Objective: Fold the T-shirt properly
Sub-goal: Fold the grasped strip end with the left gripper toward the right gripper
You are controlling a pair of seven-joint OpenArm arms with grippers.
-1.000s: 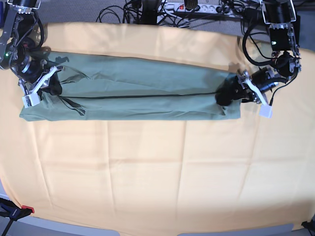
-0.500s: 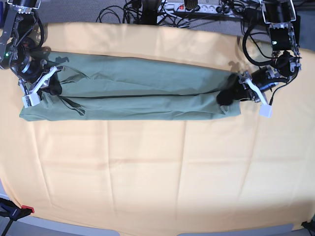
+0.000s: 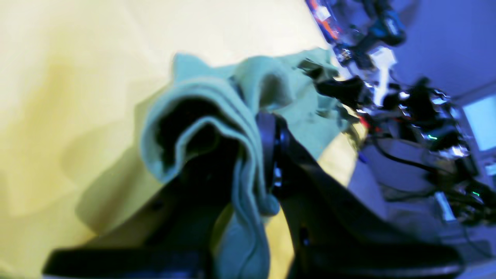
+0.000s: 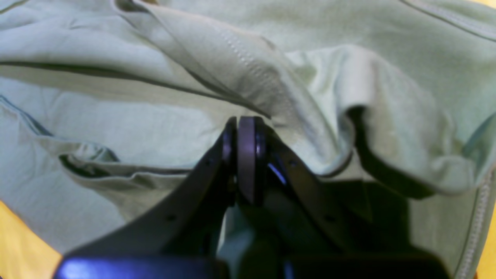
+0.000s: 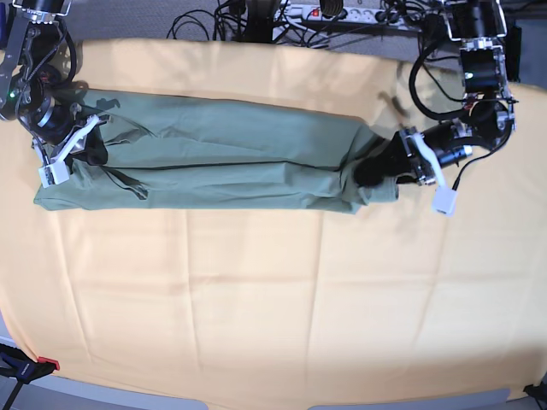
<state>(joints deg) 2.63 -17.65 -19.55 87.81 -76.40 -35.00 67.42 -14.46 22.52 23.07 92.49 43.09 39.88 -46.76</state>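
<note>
The sage-green T-shirt (image 5: 222, 158) lies as a long folded band across the far part of the orange-yellow cloth (image 5: 273, 290). My left gripper (image 5: 382, 169), on the right in the base view, is shut on the shirt's right end, which is lifted and bunched. In the left wrist view (image 3: 257, 155) the fabric (image 3: 217, 100) hangs in folds between the fingers. My right gripper (image 5: 84, 147) sits at the shirt's left end. In the right wrist view (image 4: 242, 155) its jaws are closed, with shirt fabric (image 4: 155, 128) draped around and between them.
Cables and a power strip (image 5: 329, 12) lie beyond the far table edge. A red and black clamp (image 5: 26, 366) sits at the front left corner. The orange-yellow cloth also shows in the left wrist view (image 3: 69, 77).
My left gripper has moved to the left with the shirt's right end, which is now bunched and shortened. The right gripper and the shirt's left end have not moved.
</note>
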